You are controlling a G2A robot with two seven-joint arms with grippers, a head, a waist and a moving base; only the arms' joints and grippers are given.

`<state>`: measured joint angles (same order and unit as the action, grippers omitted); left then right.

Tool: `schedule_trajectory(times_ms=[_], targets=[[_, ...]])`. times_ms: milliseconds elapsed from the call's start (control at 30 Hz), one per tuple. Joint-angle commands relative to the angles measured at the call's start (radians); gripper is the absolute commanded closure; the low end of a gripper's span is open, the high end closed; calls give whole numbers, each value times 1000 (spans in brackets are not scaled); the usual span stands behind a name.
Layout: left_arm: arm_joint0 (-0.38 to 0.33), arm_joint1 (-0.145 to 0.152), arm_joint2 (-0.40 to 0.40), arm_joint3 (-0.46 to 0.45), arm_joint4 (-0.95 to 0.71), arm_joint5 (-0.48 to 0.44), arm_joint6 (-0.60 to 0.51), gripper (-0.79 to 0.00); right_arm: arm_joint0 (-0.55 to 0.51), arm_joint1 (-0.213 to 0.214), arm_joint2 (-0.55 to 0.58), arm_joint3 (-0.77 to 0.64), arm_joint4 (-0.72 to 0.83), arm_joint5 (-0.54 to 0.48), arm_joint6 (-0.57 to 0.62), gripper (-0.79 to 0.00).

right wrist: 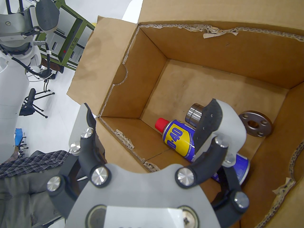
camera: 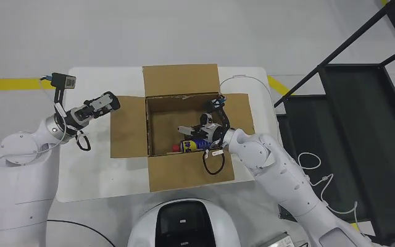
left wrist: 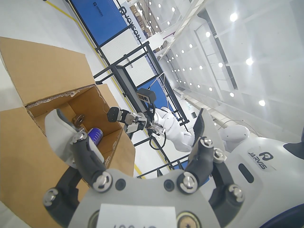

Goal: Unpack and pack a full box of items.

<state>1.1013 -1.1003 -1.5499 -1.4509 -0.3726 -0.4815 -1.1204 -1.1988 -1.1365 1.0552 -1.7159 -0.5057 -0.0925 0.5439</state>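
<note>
In the box (camera: pixel 129 126): spray can (right wrist: pixel 177 135), flange (right wrist: pixel 255 124), cylinder (right wrist: pixel 193 113). Above the spray can, right tool (right wrist: pixel 149 110) spread; beside the box, left tool (camera: pixel 111 102) spread.

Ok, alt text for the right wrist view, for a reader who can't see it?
The right gripper, open, hangs above an open cardboard box. On the box floor lie a blue-and-yellow spray can on its side, a metal cylinder and a round metal flange.

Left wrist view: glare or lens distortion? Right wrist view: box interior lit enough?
Left wrist view: ceiling lights bloom into a hazy wash, and the black rack rails bow slightly, so wide-angle distortion. Right wrist view: box interior evenly lit, no glare; spray can and metal flange plainly visible.
</note>
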Motion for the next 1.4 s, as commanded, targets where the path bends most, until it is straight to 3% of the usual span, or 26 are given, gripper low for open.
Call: schedule_trajectory(times_ms=[0, 667, 833, 1100, 1367], targets=[[0, 0, 0, 0, 0, 0, 0, -785, 0, 0, 0, 0, 0, 0, 0, -785], [0, 0, 0, 0, 0, 0, 0, -785, 1, 0, 1, 2, -18, 2, 0, -785], [0, 0, 0, 0, 0, 0, 0, -785, 66, -1, 7, 28, -42, 10, 79, -785], [0, 0, 0, 0, 0, 0, 0, -785, 244, -21, -110, 185, -149, -141, 255, -785], [0, 0, 0, 0, 0, 0, 0, -785, 393, -53, -216, 390, -188, -338, 294, -785]])
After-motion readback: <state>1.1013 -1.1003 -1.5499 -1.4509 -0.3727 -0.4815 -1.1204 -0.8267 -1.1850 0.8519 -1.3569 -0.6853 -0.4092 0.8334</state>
